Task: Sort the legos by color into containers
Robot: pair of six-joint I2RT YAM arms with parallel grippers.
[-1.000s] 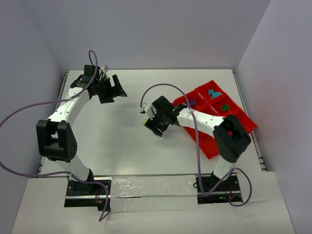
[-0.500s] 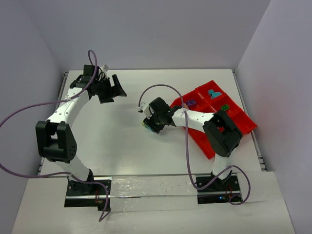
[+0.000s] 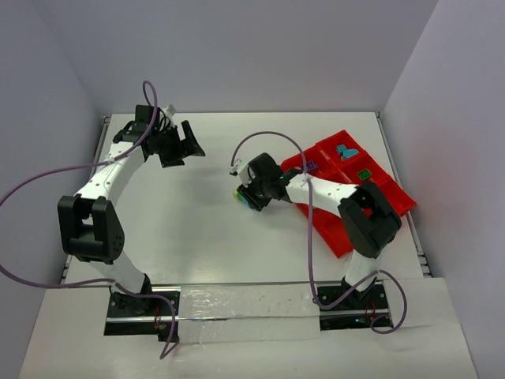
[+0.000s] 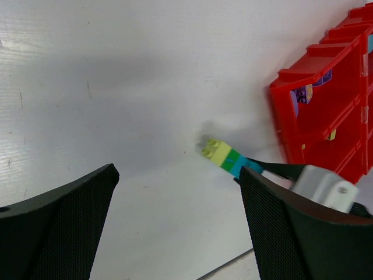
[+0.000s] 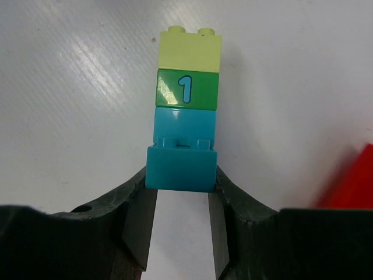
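1. The stack (image 5: 186, 111) is four bricks snapped end to end. The far end is pale yellow with two studs showing, then comes green printed with a blue "1", then two teal bricks.
2. The fingers (image 5: 137, 204) of the right gripper (image 5: 182, 178) are clenched on the sides of the last teal brick. The rest of the stack juts straight out beyond the tips.
3. The stack (image 3: 239, 195) is over the white table (image 3: 189, 229), near the left edge of the tray (image 3: 334, 235) but apart from it. I cannot tell whether it touches the table.
4. The tray is bright red with square compartments. A purple brick (image 3: 311, 166), a teal brick (image 3: 346, 150) and a green brick (image 3: 364, 174) sit in separate ones.
5. The left gripper (image 3: 186, 146) is at the table's far left, well apart from the stack. Its fingers (image 4: 64, 221) are spread wide and hold nothing. Its wrist view looks down on the stack (image 4: 227, 157) and the tray's corner (image 4: 315, 116).
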